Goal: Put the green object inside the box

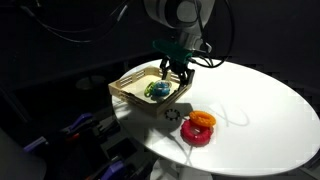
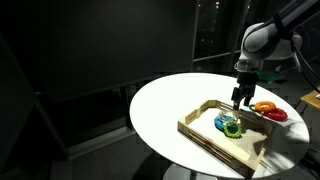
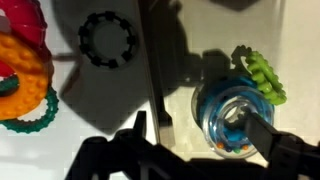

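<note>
The green object (image 3: 262, 75) is a yellowish-green toothed piece. It lies inside the pale wood box (image 3: 158, 95), touching the teal-blue ring (image 3: 228, 115). Both exterior views show it in the box (image 1: 150, 93) (image 2: 236, 127). The box (image 1: 124, 88) (image 2: 203, 136) sits on the round white table. My gripper (image 3: 198, 130) hovers just above the box, over the blue ring, with its fingers spread and nothing between them. It shows in both exterior views (image 1: 172, 72) (image 2: 240, 99).
A small dark beaded ring (image 3: 108, 40) (image 1: 172, 113) lies on the table outside the box. A stack of red and orange toy rings (image 1: 199, 127) (image 2: 268, 110) (image 3: 25, 70) stands beside the box. The table edge (image 1: 150, 150) is close to the box.
</note>
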Robot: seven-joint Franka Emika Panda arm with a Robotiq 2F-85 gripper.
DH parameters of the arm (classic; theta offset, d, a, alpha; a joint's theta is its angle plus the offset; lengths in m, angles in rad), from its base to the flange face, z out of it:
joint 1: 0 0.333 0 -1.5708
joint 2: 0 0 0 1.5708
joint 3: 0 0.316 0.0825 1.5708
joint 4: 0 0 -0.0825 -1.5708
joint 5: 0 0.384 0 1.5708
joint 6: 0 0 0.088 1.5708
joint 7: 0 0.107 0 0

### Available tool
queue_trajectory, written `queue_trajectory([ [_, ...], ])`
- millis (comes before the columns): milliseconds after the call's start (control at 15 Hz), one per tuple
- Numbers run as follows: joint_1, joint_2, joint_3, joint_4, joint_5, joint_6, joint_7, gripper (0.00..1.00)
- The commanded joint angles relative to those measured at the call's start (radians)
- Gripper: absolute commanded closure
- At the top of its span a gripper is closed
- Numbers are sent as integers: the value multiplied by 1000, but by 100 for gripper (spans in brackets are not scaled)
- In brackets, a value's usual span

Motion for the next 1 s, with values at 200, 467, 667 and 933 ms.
queue_trajectory([
  [200, 6, -81, -67, 0, -170, -118, 115, 0],
  [467, 5, -144, -98, -16, -269, -145, 184, 0],
  [667, 1, -195, -116, -26, -319, -163, 230, 0],
  [933, -11, -272, -126, -33, -341, -221, 227, 0],
])
